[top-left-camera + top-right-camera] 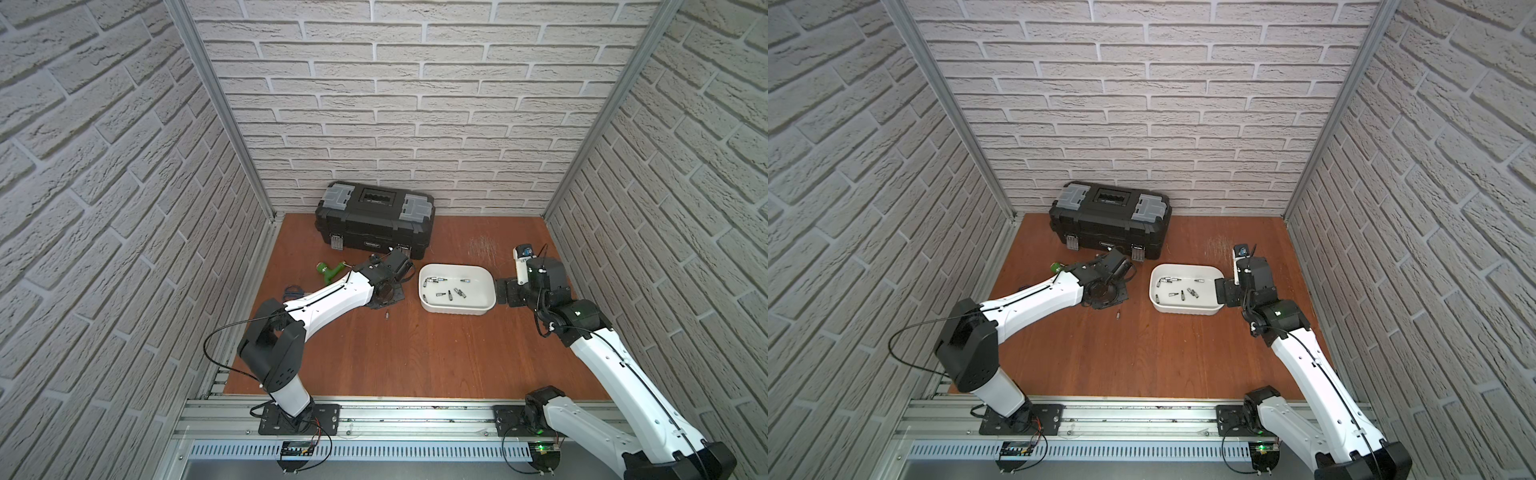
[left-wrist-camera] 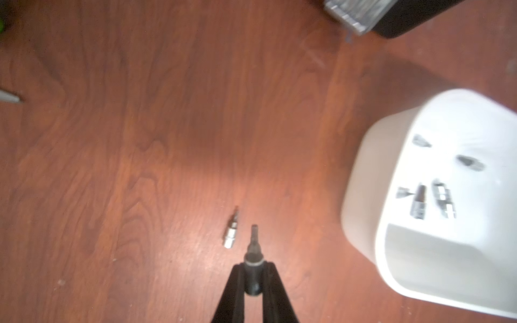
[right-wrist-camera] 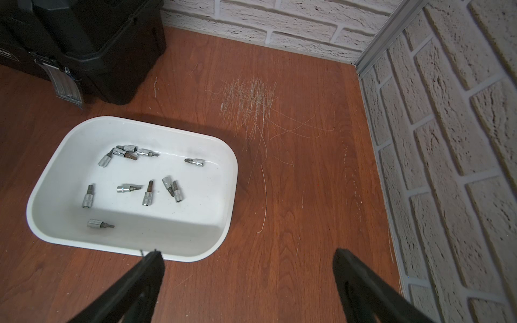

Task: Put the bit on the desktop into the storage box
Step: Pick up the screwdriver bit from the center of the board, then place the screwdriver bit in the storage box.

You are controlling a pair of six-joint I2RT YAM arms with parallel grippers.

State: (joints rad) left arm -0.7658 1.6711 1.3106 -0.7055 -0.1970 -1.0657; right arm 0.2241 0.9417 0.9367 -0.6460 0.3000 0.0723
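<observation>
Left arm [image 1: 328, 299] reaches low beside the box [image 1: 453, 308] in both top views, right arm [image 1: 598, 353] opposite, loose bit [image 1: 387, 318] on the desktop [image 1: 415, 361] near the box. Left wrist view alone shows left gripper [image 2: 253, 265] pinching a dark bit [image 2: 254, 243]; right wrist view, right gripper [image 3: 247, 253] gaping by the box.

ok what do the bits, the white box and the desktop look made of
Bits: metal, probably steel; shiny silver sockets with darker tips. Storage box: plastic; smooth semi-gloss white, moulded rounded corners. Desktop: wood or wood-look laminate, can't tell which; reddish grain, pale scratches.
</observation>
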